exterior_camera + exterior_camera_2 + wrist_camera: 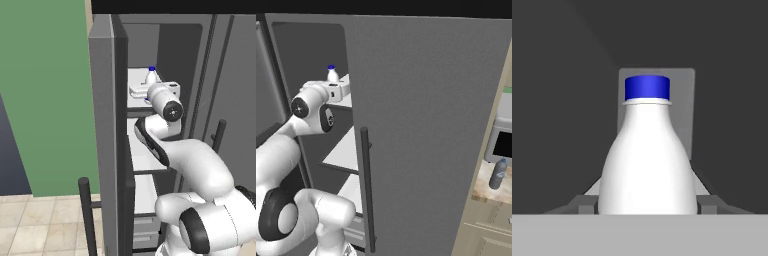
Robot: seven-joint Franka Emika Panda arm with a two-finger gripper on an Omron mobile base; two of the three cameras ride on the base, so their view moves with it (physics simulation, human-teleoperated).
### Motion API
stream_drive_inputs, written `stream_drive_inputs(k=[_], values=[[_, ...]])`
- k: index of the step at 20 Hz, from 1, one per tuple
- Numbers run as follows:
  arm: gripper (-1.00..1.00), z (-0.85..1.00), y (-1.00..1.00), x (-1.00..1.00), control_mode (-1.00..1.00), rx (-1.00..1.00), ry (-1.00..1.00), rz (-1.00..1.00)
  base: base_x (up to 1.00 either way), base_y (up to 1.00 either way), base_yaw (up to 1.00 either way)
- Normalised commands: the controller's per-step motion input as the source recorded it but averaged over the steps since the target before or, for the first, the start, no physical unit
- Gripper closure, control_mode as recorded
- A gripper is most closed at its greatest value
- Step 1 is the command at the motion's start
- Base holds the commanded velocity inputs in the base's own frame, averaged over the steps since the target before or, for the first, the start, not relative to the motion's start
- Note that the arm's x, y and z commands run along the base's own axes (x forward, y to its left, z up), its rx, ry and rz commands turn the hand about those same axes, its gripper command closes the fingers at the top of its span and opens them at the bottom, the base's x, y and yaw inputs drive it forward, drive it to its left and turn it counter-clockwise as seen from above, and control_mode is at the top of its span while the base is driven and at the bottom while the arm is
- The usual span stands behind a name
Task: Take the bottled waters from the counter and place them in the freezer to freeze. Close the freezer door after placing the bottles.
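From where I sit, all three feeds are flat, even renders with no glare and no motion blur, though edges look slightly soft and jagged at this resolution. The freezer [170,45] interior reads dim and dark grey in both base views, while its white shelves [137,80] and my arm come through bright, with only soft shading along the arm's curves and no hard cast shadows. In the hand view the white bottle [646,160] is lit brightest down its middle and falls off to grey at both sides against a dark, nearly featureless background.
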Motion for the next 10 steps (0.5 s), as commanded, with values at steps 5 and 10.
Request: stream_drive_inputs(k=[5,10], values=[[1.0,-0.22,-0.01,0.32,-1.0,0.0,0.0,0.0,0.0,0.0,0.0],[1.0,-0.24,0.0,0.32,-1.0,0.0,0.0,0.0,0.0,0.0,0.0]])
